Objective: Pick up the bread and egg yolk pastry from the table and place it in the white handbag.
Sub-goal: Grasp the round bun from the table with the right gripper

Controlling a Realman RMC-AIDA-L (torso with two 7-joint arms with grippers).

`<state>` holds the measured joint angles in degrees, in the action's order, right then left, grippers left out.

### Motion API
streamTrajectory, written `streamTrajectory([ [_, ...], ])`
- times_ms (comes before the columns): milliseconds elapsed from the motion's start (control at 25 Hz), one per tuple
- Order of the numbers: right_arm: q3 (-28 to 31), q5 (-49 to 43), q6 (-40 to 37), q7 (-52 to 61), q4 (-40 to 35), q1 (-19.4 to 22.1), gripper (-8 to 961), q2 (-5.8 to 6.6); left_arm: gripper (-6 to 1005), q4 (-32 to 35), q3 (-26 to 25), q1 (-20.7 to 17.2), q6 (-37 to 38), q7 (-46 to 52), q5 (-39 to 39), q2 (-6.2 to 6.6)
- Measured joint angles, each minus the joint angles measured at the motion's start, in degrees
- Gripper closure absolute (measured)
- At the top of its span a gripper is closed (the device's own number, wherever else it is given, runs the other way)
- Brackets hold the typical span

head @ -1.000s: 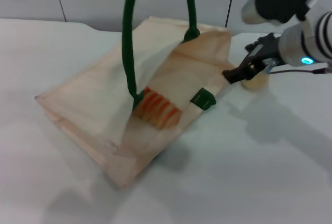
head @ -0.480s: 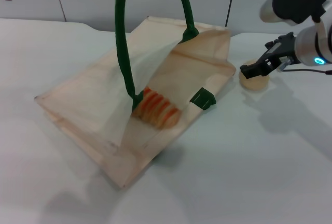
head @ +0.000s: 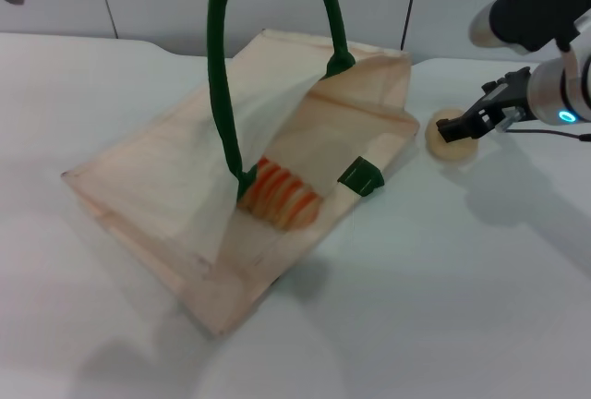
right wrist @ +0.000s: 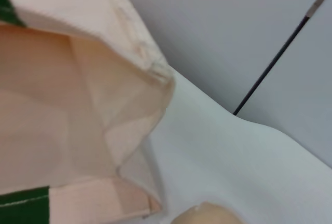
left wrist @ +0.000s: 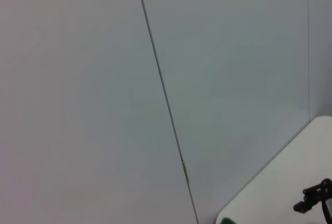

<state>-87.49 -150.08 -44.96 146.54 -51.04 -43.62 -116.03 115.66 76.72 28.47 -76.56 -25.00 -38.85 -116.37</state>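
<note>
On your table (head: 443, 288) lies one white handbag (head: 166, 196), its mouth held up by a green handle (head: 220, 76). One bread (head: 282, 193) rests inside the opening, nearest you. Farther right, just beside the bag's corner, one egg yolk pastry (head: 451, 145) sits on the table. Your right gripper (head: 459, 126) hovers right over it; its fingers stand wide open. Your left gripper isn't visible; the handle runs up out of view.

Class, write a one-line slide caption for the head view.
Bread lies inside the white handbag; the right claw hovers at the egg yolk pastry on the table.
</note>
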Motion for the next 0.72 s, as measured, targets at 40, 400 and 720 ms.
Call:
streamTrajectory([
  [40, 0.4, 0.0, 0.1, 0.0, 0.1, 0.0, 60, -0.01, 887, 0.0, 0.0, 0.0, -0.1, 0.0, 0.0, 0.00],
  [400, 1.4, 1.3, 0.8, -0.1, 0.4, 0.1, 60, -0.09, 887, 0.0, -0.2, 0.3, -0.8, 0.1, -0.2, 0.06],
  [720, 0.6, 3.8, 2.2, -0.7, 2.5, -0.1, 60, -0.21, 887, 0.0, -0.3, 0.5, -1.2, 0.1, -0.2, 0.09],
])
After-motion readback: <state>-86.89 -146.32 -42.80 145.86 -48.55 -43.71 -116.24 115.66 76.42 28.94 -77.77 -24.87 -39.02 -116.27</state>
